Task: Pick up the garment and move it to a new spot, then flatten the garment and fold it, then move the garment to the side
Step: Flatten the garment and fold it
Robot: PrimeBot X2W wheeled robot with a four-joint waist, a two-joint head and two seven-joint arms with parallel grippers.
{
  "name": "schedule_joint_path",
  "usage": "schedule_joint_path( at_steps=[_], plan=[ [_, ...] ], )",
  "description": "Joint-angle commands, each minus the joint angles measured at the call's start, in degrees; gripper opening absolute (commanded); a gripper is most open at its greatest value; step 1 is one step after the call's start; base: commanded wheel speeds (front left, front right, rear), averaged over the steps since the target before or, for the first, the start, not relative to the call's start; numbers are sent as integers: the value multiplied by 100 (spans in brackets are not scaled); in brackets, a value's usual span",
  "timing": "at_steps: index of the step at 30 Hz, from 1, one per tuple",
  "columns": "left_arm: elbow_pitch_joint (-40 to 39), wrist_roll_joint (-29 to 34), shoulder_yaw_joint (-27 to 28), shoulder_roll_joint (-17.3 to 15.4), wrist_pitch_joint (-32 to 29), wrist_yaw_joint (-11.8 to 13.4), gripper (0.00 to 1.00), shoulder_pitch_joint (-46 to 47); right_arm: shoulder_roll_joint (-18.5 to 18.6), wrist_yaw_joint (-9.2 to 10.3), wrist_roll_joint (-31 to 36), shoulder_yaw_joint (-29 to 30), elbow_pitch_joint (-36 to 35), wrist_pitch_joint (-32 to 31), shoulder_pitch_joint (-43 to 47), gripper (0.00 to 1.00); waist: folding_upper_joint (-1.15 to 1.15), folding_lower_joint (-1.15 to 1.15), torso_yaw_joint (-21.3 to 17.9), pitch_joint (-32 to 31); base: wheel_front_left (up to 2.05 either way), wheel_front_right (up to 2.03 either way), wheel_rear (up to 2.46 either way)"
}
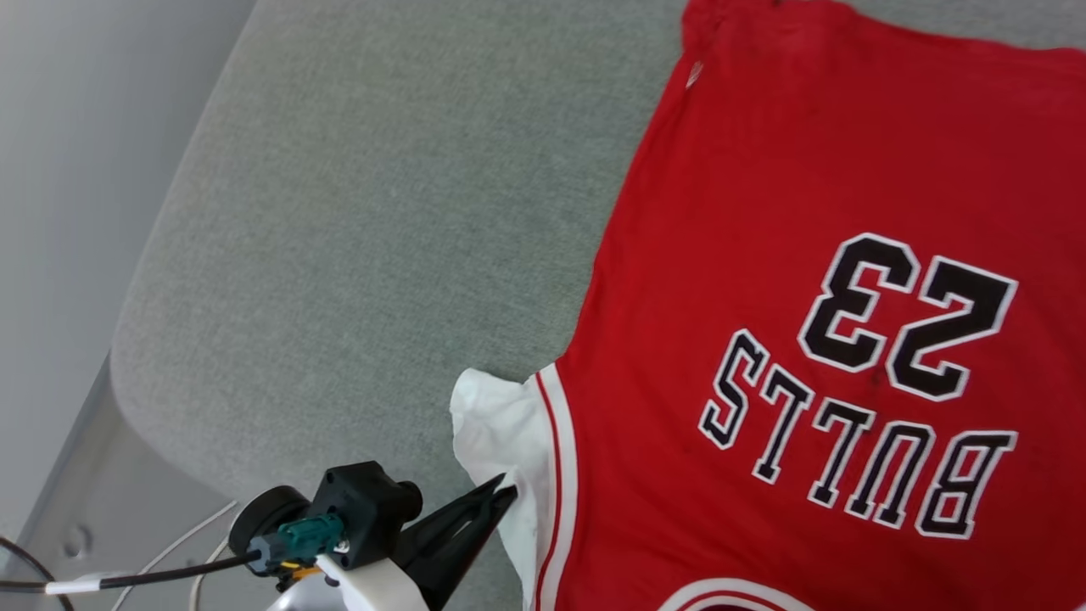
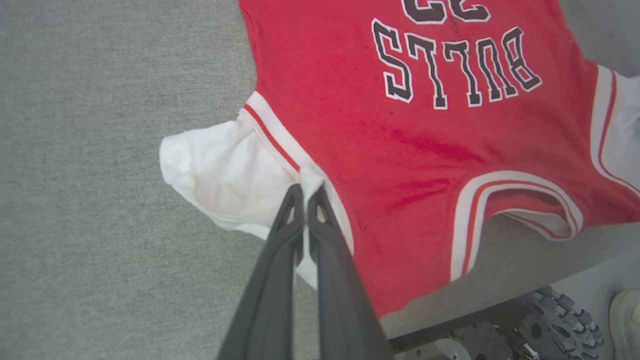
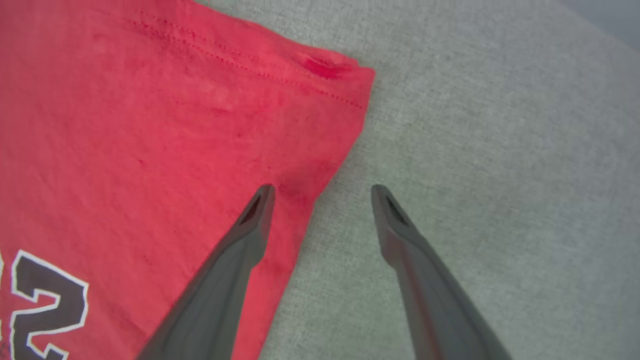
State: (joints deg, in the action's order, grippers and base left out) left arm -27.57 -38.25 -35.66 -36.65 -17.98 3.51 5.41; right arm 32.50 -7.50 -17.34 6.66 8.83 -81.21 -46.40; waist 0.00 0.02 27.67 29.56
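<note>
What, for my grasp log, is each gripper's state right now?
Left gripper: shut on the red jersey-style T-shirt with white short sleeves, pinching a sleeve.
Right gripper: open, holding nothing, fingers straddling the T-shirt's red edge.

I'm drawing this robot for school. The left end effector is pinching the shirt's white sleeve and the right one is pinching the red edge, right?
Not quite. The left end effector does pinch the white sleeve of the garment, but the right end effector is open, its fingers either side of the red edge, as the right wrist view shows.
</note>
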Motion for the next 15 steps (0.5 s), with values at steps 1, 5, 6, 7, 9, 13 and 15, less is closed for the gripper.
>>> schedule_joint_path(
  at_steps=[1,5,6,7,9,13,15],
  plan=[
    [-23,39,-37,62,25,-26,0,89,-1,2,95,27,50,-8,-161,100,0,-2,245,256,0,0,0],
    [-14,76,-68,128,47,-50,0,174,-69,2,243,53,230,-91,-265,100,0,-2,344,390,0,0,0],
    [2,85,-69,140,57,-51,0,195,-89,2,268,36,265,-121,-223,100,0,-2,363,418,0,0,0],
    [17,90,-71,153,66,-54,0,213,-106,2,283,15,297,-126,-165,100,0,-2,375,434,0,0,0],
    [48,72,-80,191,90,-47,0,210,-117,2,274,-60,362,-163,-3,100,0,-2,395,455,0,0,0],
    [107,64,-91,215,109,-46,0,226,-115,1,150,-108,425,-220,299,0,0,-2,400,458,0,0,0],
    [143,58,-85,212,109,-30,0,225,-78,2,139,-94,415,-181,363,0,0,-2,374,408,0,0,0]
  ],
)
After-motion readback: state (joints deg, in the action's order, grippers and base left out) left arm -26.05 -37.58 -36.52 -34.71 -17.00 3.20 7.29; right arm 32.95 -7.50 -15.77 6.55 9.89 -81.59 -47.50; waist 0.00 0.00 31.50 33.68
